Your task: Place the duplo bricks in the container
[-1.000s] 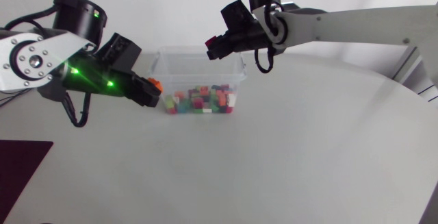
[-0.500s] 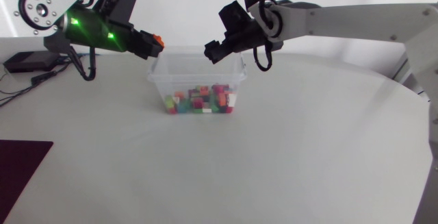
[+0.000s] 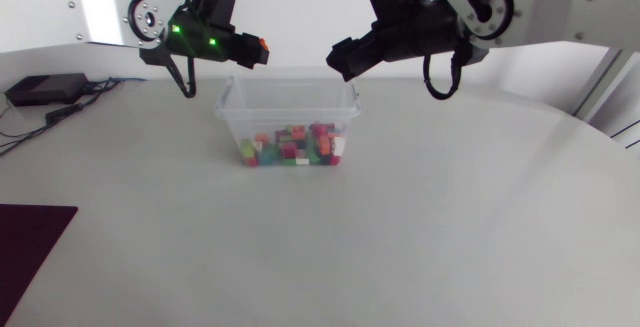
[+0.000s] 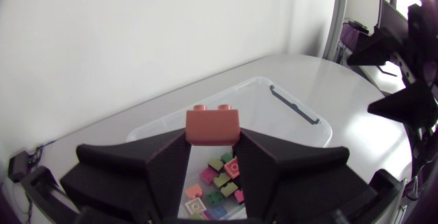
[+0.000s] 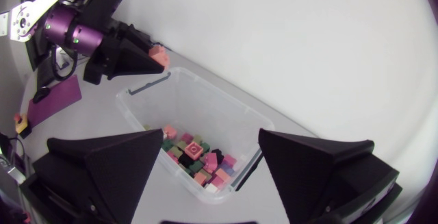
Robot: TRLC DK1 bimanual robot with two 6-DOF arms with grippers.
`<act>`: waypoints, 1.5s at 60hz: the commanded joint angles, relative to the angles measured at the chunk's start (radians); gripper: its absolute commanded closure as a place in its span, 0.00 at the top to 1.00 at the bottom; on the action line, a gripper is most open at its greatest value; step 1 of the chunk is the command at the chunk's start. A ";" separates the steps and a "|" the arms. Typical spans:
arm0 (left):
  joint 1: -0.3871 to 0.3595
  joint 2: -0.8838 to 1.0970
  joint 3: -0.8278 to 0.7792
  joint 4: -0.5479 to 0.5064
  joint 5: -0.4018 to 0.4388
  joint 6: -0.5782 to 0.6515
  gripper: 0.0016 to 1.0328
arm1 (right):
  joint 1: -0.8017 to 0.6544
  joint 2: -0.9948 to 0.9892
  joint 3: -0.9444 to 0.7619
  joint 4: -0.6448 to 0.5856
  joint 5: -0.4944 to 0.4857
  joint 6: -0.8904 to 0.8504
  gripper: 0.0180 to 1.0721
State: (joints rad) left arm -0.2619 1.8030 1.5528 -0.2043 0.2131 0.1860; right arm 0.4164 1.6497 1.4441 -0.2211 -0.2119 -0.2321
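Observation:
A clear plastic container (image 3: pixel 288 97) stands at the back middle of the table, with several coloured duplo bricks (image 3: pixel 292 147) inside it. My left gripper (image 3: pixel 258 51) hangs above the container's left rim, shut on an orange-red brick (image 4: pixel 213 125). The same brick (image 5: pixel 159 55) shows in the right wrist view. My right gripper (image 3: pixel 342 62) hovers above the container's right rim, wide open, with nothing between its fingers. In the right wrist view the container (image 5: pixel 198 107) lies below and between the spread fingers.
A dark red mat (image 3: pixel 30 242) lies at the table's front left edge. A small black box (image 3: pixel 42 89) with cables sits at the far left. The white table (image 3: pixel 400 227) stretches in front of the container.
My left gripper has risen and moved right with the orange-red brick, to above the container's left rim. My right gripper let go of a brick, opened wide and drew right.

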 commanded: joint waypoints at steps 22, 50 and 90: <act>-0.011 0.098 0.033 0.082 -0.046 0.000 0.95 | -0.034 -0.211 -0.179 0.008 0.034 -0.019 0.95; 0.099 -0.255 -0.312 0.256 -0.178 0.044 0.95 | -0.080 -0.476 -0.403 0.131 0.264 -0.016 0.95; 0.239 -0.751 -0.815 0.447 -0.159 0.021 0.95 | -0.093 -0.837 -0.717 0.198 0.448 -0.073 0.95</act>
State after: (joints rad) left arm -0.0395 1.0935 0.7952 0.2249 0.0475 0.2169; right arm 0.3328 0.8501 0.7708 -0.0288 0.2169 -0.2920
